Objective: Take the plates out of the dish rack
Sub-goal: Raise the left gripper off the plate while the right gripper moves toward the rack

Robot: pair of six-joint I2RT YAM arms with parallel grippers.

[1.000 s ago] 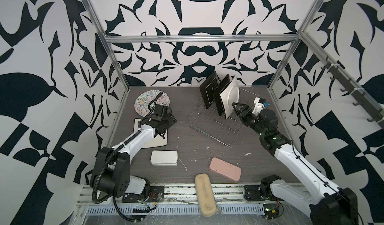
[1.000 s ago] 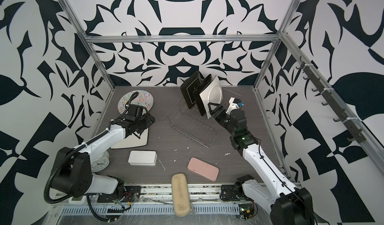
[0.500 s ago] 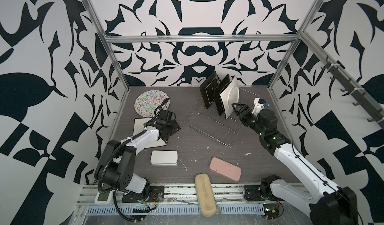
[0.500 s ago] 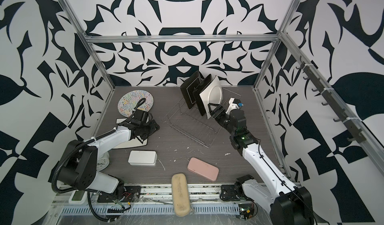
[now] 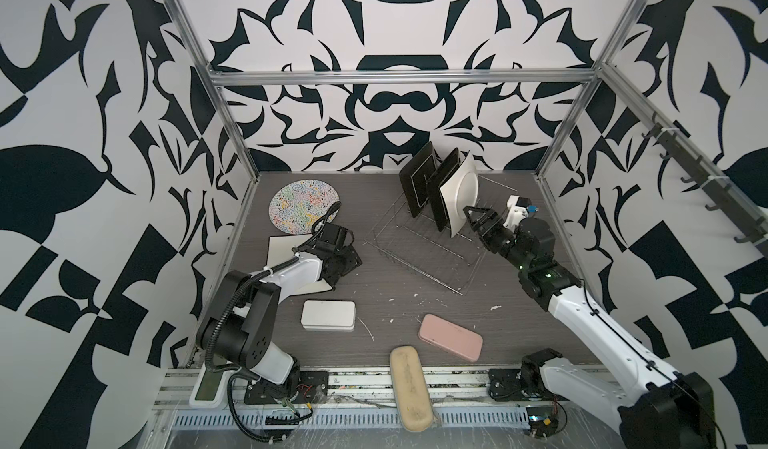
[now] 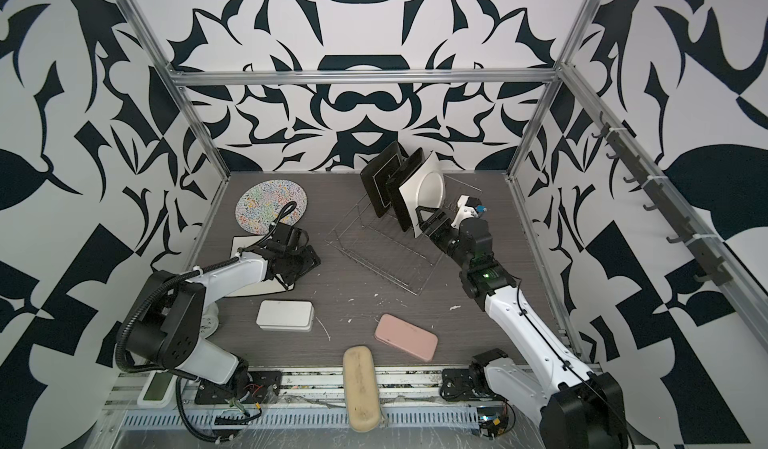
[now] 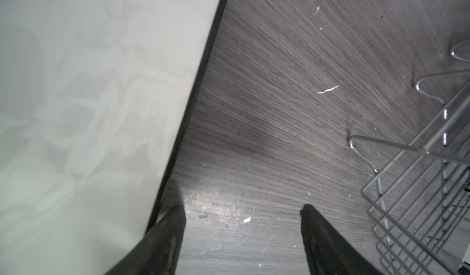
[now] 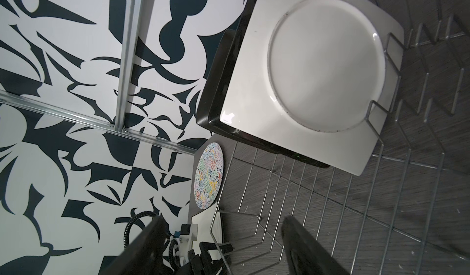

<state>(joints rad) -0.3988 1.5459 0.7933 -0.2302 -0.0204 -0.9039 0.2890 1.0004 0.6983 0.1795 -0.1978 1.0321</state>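
The wire dish rack [image 5: 419, 256] stands at the back right and holds three upright plates: two black square ones [image 5: 417, 185] [image 5: 444, 197] and a white-backed square one [image 5: 461, 193]. My right gripper [image 5: 471, 218] is open just in front of the white plate's [image 8: 318, 70] lower edge, with nothing between its fingers. The round squiggle plate [image 5: 303, 206] lies flat at the back left. A cream square plate [image 5: 280, 251] lies flat in front of it. My left gripper [image 7: 241, 210] is open and empty over bare table beside that cream plate's dark rim [image 7: 193, 103].
A white tin [image 5: 328, 315], a pink case [image 5: 451, 337] and a beige case [image 5: 409, 393] lie near the front edge. Metal frame posts stand at the back corners. A rail of hooks [image 5: 706, 177] runs along the right wall.
My left gripper has come down beside the cream plate, to just above the table, still open. The right gripper has hardly moved.
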